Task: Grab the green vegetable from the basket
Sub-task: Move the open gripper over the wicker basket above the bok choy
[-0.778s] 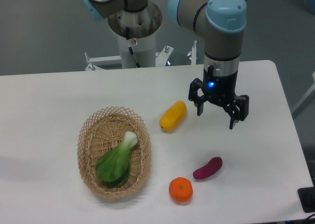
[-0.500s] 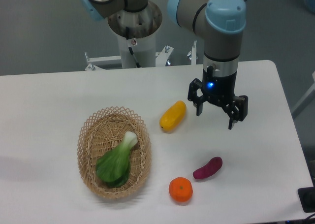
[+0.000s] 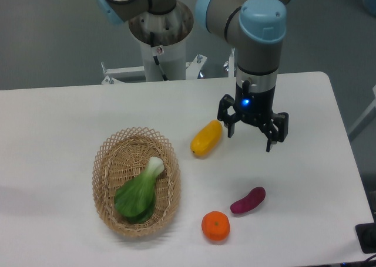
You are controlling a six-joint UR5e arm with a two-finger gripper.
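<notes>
You have a white table (image 3: pixel 70 111) carrying all the produce, with the arm's pedestal (image 3: pixel 160 41) standing at its far edge, up and to the left of the gripper. The arm (image 3: pixel 255 38) reaches in from above, its wrist showing a lit blue indicator.

Your gripper (image 3: pixel 251 135) hangs above the table surface with its two fingers spread wide apart and nothing between them; it has hold of nothing.

The basket (image 3: pixel 106 182), a tan oval of open wickerwork, sits well apart from the gripper, down and to the left of it. Inside lies the green vegetable (image 3: pixel 137 193), dark leaves toward the near end of the basket and its pale stalk pointing up and to the right, toward the gripper's side. It rests on the basket floor, untouched.

A yellow oblong fruit (image 3: pixel 207 138) lies just to the left of the gripper, close beside the left finger in this view; whether they touch cannot be told, since the finger appears to be above the table. A purple eggplant (image 3: pixel 248 200) lies on the table below the gripper, near but clear of it. An orange (image 3: pixel 215 226) sits farther down and slightly left, beside the eggplant and to the right of the basket.
</notes>
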